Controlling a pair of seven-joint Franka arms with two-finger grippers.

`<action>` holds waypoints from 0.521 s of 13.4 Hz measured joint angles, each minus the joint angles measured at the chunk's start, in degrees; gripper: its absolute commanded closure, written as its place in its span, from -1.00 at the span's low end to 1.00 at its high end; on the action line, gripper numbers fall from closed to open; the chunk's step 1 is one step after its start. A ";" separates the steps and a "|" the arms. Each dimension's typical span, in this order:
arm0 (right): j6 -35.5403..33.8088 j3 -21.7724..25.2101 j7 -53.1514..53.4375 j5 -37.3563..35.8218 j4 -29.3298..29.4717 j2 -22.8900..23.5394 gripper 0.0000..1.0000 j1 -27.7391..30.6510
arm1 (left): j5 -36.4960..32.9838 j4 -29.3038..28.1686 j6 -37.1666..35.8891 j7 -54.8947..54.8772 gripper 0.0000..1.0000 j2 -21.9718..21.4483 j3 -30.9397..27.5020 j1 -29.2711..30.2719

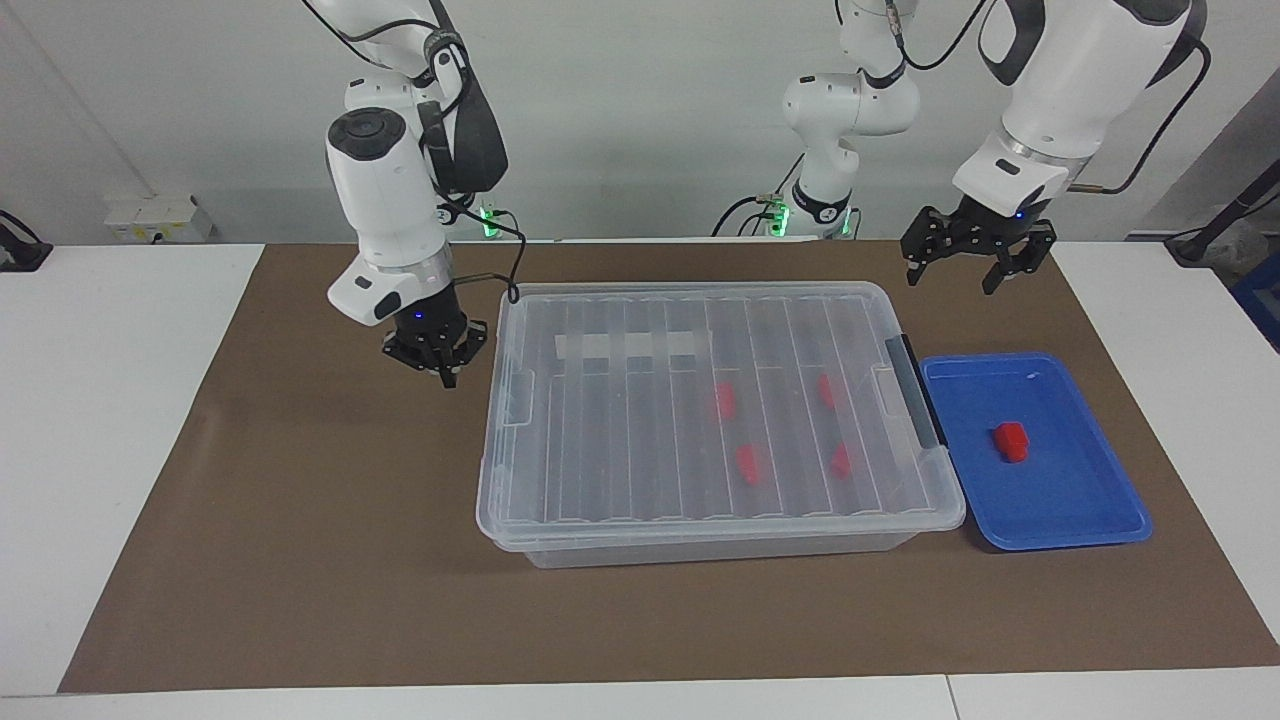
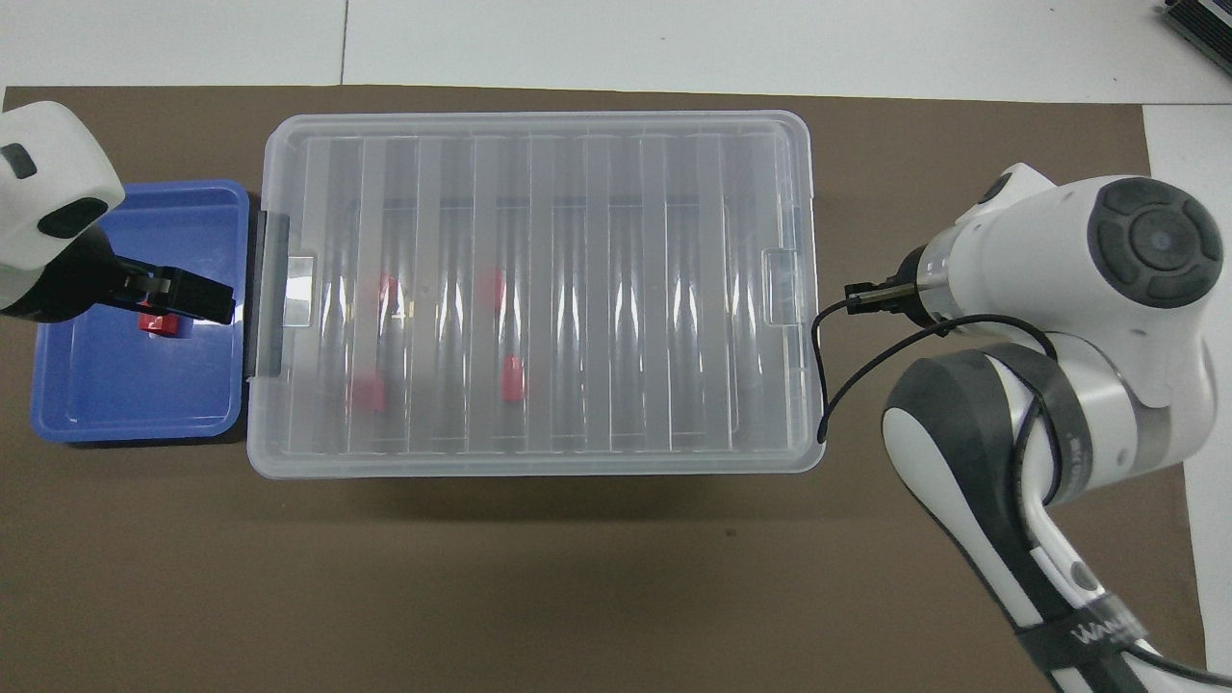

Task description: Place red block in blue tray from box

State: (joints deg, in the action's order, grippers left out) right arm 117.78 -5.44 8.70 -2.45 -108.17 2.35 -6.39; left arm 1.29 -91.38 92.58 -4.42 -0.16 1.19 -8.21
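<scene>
The box (image 1: pixel 700 420) is a clear bin with its ribbed lid on, in the middle of the brown mat; it also shows in the overhead view (image 2: pixel 529 289). Several red blocks (image 1: pixel 724 400) lie inside it under the lid. One red block (image 1: pixel 1010 440) lies in the blue tray (image 1: pixel 1080 500), which stands beside the box's black latch (image 1: pixel 912 390) toward the left arm's end. My left gripper (image 1: pixel 957 275) is open and empty, raised over the tray. My right gripper (image 1: pixel 446 375) is shut and empty, raised beside the box's other end.
A whitish reflection is on the lid. The brown mat (image 1: pixel 300 550) covers the table. The right arm's cable (image 2: pixel 818 375) hangs close to the box's end.
</scene>
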 measured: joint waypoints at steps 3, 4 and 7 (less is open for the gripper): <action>-4.45 0.07 2.76 0.16 0.67 -2.34 -0.98 1.55 | -0.19 -0.08 -0.48 0.04 -1.00 -0.93 -0.05 -0.66; -6.52 0.15 3.40 0.17 1.90 -2.60 -0.98 1.67 | -0.20 -0.15 -0.49 0.04 -1.00 -1.13 -0.11 -0.66; -16.36 0.24 3.91 0.43 8.47 -2.92 -0.98 2.90 | -0.20 -0.55 -0.57 0.04 -1.00 -1.21 -0.07 -0.70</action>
State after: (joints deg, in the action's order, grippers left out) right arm 101.41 -5.21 12.60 -2.03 -99.70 -0.58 -3.49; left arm 1.09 -91.93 92.01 -4.38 -1.37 1.12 -8.91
